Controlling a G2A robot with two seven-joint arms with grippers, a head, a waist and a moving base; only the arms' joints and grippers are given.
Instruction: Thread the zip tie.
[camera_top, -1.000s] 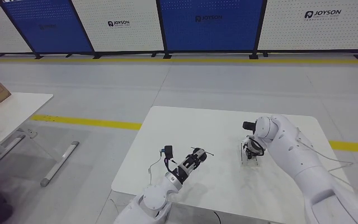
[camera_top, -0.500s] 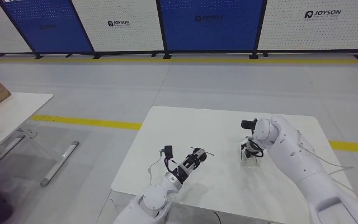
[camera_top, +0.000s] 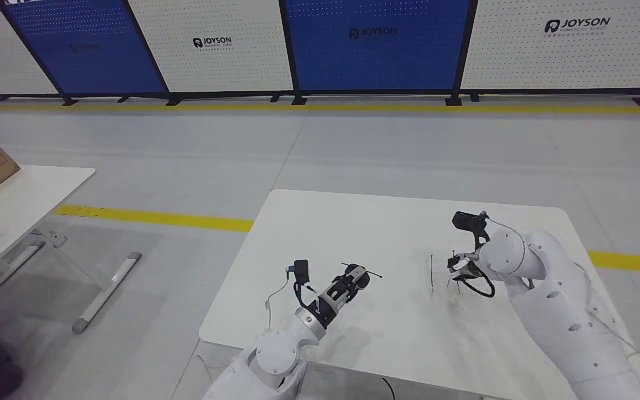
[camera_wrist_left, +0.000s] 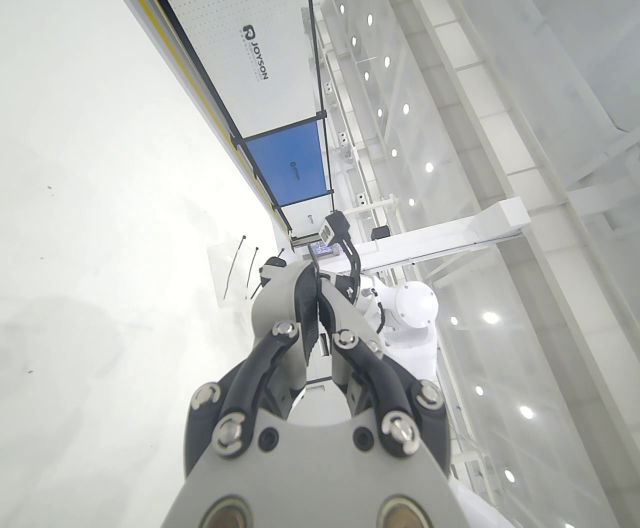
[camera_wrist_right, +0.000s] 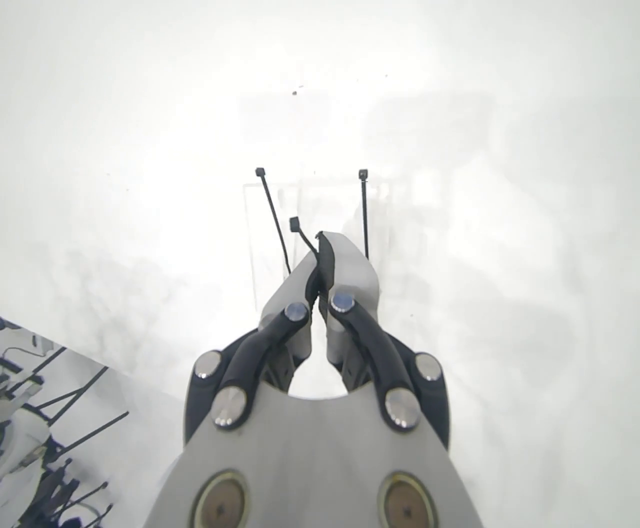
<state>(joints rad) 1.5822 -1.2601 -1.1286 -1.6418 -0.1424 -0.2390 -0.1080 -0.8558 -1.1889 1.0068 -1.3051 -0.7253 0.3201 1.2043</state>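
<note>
Right gripper (camera_wrist_right: 318, 250) clamped on a black zip tie (camera_wrist_right: 300, 231), right of centre on the white table (camera_top: 380, 220).
Two spare ties (camera_wrist_right: 274, 220) lie on a clear plate (camera_wrist_right: 320, 200) just beyond its tips. The left gripper (camera_top: 356, 277), lower centre in the top view, has its fingers pressed together on a thin black tie (camera_top: 368, 270). Blue and white wall panels (camera_top: 210, 40) along the upper edge carry printed logos.

Ceiling lamps (camera_wrist_left: 490, 317) bright; table (camera_wrist_right: 150, 125) glares (soft shadows).
</note>
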